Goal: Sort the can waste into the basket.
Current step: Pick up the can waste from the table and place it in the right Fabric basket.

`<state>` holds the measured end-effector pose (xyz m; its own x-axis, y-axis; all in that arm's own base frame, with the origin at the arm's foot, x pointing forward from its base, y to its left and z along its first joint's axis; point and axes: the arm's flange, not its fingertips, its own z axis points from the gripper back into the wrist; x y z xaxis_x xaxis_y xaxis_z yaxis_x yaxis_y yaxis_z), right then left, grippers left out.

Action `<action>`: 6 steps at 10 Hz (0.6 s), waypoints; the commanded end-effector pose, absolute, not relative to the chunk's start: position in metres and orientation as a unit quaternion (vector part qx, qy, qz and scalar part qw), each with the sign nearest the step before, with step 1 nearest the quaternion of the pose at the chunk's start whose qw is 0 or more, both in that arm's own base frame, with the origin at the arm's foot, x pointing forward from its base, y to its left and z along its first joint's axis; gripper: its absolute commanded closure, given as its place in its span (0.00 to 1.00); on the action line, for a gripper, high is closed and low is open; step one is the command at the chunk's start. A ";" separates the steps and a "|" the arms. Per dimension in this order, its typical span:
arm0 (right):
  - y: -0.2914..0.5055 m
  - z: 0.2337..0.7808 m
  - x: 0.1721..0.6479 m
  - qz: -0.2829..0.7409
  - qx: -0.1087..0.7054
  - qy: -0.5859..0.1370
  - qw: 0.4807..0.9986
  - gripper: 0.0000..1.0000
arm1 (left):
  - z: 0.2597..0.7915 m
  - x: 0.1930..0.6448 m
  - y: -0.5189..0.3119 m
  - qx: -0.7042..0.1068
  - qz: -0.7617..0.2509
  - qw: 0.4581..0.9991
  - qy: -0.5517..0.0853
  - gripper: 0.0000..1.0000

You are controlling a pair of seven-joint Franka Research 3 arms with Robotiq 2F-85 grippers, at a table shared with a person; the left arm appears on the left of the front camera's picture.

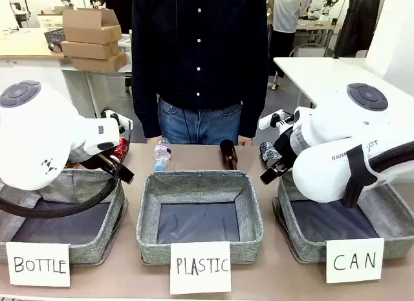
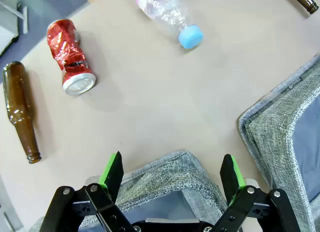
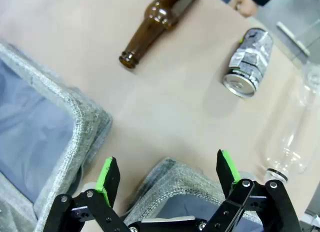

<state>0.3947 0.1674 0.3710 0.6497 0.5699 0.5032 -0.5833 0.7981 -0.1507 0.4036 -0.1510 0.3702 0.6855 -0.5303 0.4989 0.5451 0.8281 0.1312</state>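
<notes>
Basket [image 1: 307, 249]; red can [image 2: 70, 57], silver can [image 3: 248, 62] outside

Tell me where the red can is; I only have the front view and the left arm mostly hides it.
Observer: The red can lies dented on its side on the table, beside a brown bottle.
Operator: Is the left gripper open?
Observer: Yes, open and empty, above the BOTTLE basket corner.
Operator: And the silver can?
Observer: On its side too, one end facing the open right gripper.
</notes>
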 end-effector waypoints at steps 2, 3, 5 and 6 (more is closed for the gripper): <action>0.167 0.371 0.395 0.317 0.012 -0.273 0.908 0.00 | 0.370 0.404 -0.151 -0.014 -0.293 0.918 -0.267 0.00; 0.167 0.371 0.395 0.317 0.012 -0.273 0.908 0.00 | 0.370 0.404 -0.151 -0.014 -0.293 0.918 -0.267 0.00; 0.167 0.371 0.395 0.317 0.012 -0.273 0.908 0.00 | 0.370 0.404 -0.151 -0.014 -0.293 0.918 -0.267 0.00; 0.167 0.371 0.395 0.317 0.012 -0.273 0.908 0.00 | 0.370 0.404 -0.151 -0.014 -0.293 0.918 -0.267 0.00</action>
